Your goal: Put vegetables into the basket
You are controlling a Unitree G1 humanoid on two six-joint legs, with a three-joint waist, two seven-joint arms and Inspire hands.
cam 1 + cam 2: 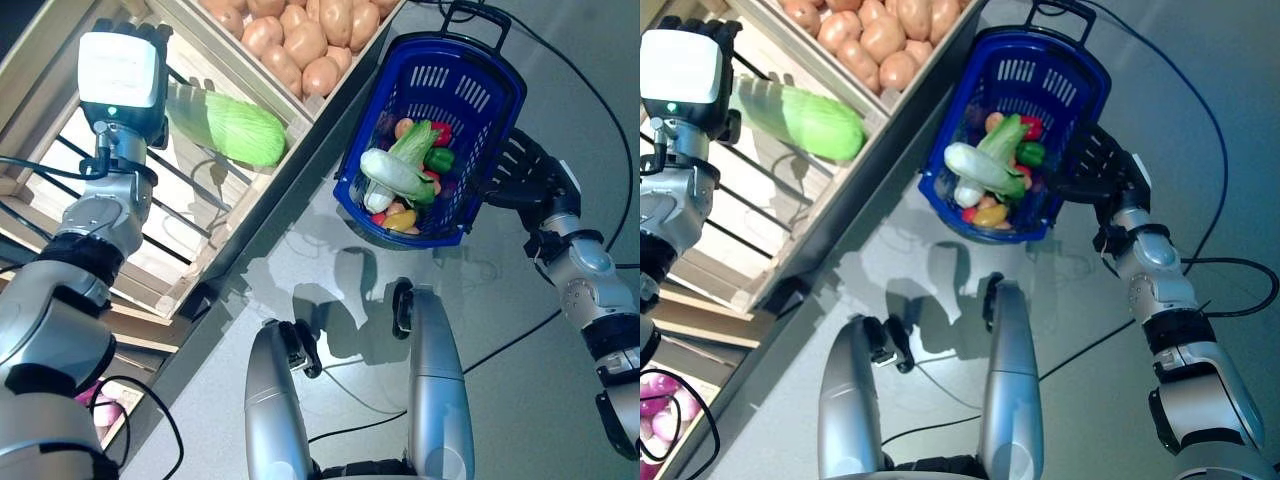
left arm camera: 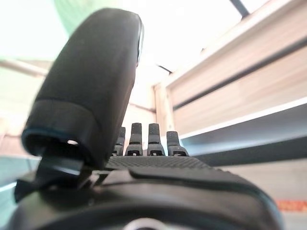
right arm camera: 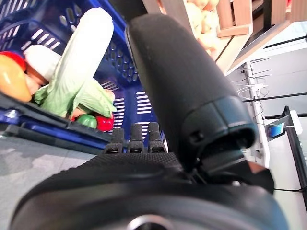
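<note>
Our left robot hand (image 1: 125,45), fingers curled, meets the cabbage (image 1: 228,127); a loose grasp could drop it. Our right robot hand (image 1: 520,170) grips the basket (image 1: 497,100).

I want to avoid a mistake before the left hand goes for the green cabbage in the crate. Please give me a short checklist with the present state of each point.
1. Cabbage lies free in the wooden crate, nothing on it: ok.
2. Left hand is next to the cabbage's end: ok.
3. Left hand's grasp on the cabbage: cannot tell, its fingers are hidden.
4. Blue basket is supported at its side by the right hand: ok.
5. Room in the basket: not ok, vegetables already pile up in it.
</note>
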